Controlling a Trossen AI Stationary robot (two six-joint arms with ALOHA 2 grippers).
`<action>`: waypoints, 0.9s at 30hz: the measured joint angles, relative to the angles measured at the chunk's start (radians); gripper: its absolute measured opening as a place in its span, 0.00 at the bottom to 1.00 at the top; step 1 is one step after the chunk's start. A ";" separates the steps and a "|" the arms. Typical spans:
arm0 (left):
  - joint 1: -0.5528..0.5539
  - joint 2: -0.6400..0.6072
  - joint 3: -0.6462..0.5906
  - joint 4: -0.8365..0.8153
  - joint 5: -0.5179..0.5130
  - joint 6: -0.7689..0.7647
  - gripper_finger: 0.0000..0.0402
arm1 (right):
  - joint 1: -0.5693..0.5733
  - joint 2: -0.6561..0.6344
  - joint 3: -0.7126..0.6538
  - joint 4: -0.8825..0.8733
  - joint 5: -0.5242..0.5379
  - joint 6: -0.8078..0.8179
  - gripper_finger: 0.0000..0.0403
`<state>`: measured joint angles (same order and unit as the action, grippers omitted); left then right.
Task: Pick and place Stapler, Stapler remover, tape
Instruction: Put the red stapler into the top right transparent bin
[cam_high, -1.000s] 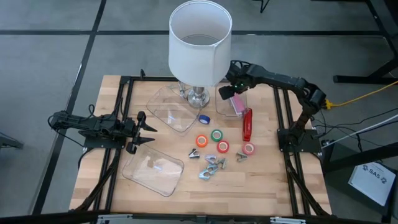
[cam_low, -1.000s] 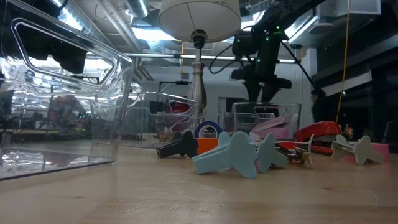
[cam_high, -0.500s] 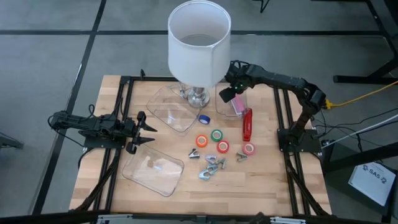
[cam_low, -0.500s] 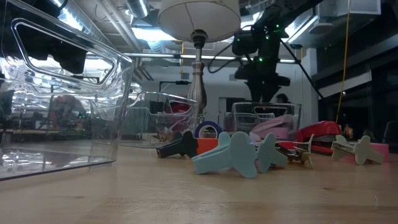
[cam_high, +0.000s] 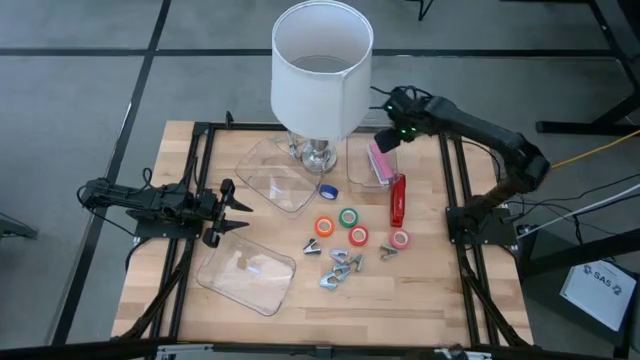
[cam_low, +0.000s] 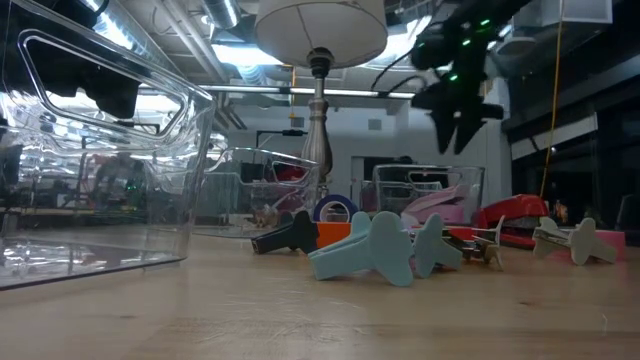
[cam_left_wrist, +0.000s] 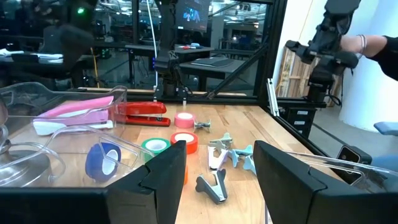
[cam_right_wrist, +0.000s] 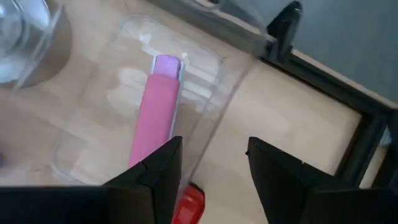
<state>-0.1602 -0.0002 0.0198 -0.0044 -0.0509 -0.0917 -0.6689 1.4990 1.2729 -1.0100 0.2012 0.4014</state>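
Observation:
A pink stapler (cam_high: 378, 163) lies flat inside the small clear container (cam_high: 355, 170) at the far right; it also shows in the right wrist view (cam_right_wrist: 155, 118). A red stapler (cam_high: 397, 200) lies on the table beside it. Several tape rolls, blue (cam_high: 328, 190), orange (cam_high: 324, 226), green (cam_high: 348, 217) and pink-red (cam_high: 358, 236), lie mid-table. Stapler removers (cam_high: 340, 262) lie nearer. My right gripper (cam_high: 395, 130) (cam_right_wrist: 214, 168) hangs open above the container's far right corner, holding nothing. My left gripper (cam_high: 235, 210) (cam_left_wrist: 221, 168) waits open at the table's left.
A white-shaded lamp (cam_high: 320, 70) stands at the far middle, its base (cam_high: 318, 152) beside the container. Two larger clear containers sit at centre-left (cam_high: 275, 178) and near-left (cam_high: 248, 272). A black frame (cam_high: 452, 190) runs along the table's sides.
My right gripper has risen from low over the small container and moved toward the table's right and far edge. The pink stapler stays lying in the container.

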 joint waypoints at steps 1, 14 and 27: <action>0.000 0.000 0.000 0.000 0.000 0.000 0.46 | 0.000 -0.042 -0.035 0.012 0.005 0.026 0.46; 0.000 0.000 0.000 0.000 0.000 0.000 0.46 | 0.213 -0.527 -0.462 0.162 -0.014 0.403 0.46; 0.000 0.000 0.000 0.000 0.000 0.000 0.46 | 0.504 -0.555 -0.509 0.201 -0.029 0.623 0.46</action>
<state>-0.1600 -0.0002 0.0200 -0.0044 -0.0509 -0.0917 -0.1648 0.9438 0.7643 -0.8089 0.1724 1.0244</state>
